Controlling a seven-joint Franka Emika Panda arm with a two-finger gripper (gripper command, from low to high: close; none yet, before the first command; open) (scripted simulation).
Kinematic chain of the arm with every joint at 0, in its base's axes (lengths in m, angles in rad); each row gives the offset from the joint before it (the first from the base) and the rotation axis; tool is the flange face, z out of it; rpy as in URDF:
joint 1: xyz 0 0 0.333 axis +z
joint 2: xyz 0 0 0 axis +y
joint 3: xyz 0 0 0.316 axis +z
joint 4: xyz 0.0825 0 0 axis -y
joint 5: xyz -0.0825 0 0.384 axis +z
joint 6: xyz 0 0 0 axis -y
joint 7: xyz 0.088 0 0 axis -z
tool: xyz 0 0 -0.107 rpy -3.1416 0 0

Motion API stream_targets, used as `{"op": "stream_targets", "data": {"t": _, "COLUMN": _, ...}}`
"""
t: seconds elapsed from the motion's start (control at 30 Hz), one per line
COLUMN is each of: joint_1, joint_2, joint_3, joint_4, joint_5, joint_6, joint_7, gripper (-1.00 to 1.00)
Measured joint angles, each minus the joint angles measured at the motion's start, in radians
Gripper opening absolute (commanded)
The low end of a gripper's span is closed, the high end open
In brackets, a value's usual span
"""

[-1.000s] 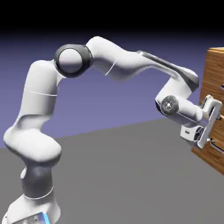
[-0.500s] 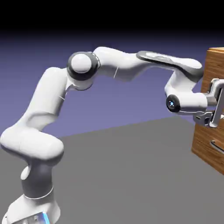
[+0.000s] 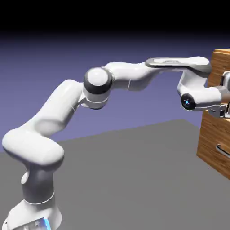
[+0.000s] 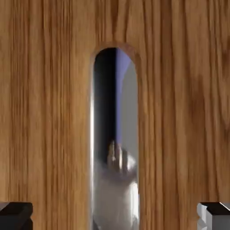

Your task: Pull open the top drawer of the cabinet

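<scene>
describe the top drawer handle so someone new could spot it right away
Find the brown wood-grain cabinet at the exterior view's right edge, where the arm ends. In the hand view, wood grain fills the frame. The handle is the tall, mirror-shiny silver strip with a rounded top, centred between the two fingers, the only metal there.

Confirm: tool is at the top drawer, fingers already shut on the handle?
Not shut. The hand view shows the tool open: its fingertips sit far apart at the bottom corners, with the silver handle between them, ungripped. It is at the top drawer, as you say.
</scene>
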Motion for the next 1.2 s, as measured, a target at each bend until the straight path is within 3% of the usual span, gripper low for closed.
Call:
{"op": "stream_targets", "data": {"t": 0.4, "joint_1": 0.278, "joint_2": -0.237, "joint_3": -0.143, "joint_4": -0.435, "joint_5": 0.049, "joint_6": -0.129, "joint_7": -0.21, "gripper": -1.0}}
{"op": "stream_targets", "data": {"t": 0.73, "joint_1": 0.623, "joint_2": -0.454, "joint_3": -0.403, "joint_4": -0.75, "joint_5": 0.056, "joint_6": -0.182, "joint_7": -0.4, "gripper": -1.0}}
{"op": "stream_targets", "data": {"t": 1.1, "joint_1": 1.018, "joint_2": -0.431, "joint_3": -0.789, "joint_4": -0.977, "joint_5": 0.033, "joint_6": -0.241, "joint_7": -0.385, "gripper": -1.0}}
{"op": "stream_targets", "data": {"t": 1.13, "joint_1": 1.04, "joint_2": -0.42, "joint_3": -0.812, "joint_4": -0.993, "joint_5": 0.031, "joint_6": -0.247, "joint_7": -0.377, "gripper": 1.0}}
{"op": "stream_targets", "data": {"t": 1.2, "joint_1": 1.04, "joint_2": -0.42, "joint_3": -0.812, "joint_4": -0.993, "joint_5": 0.029, "joint_6": -0.246, "joint_7": -0.375, "gripper": 1.0}}
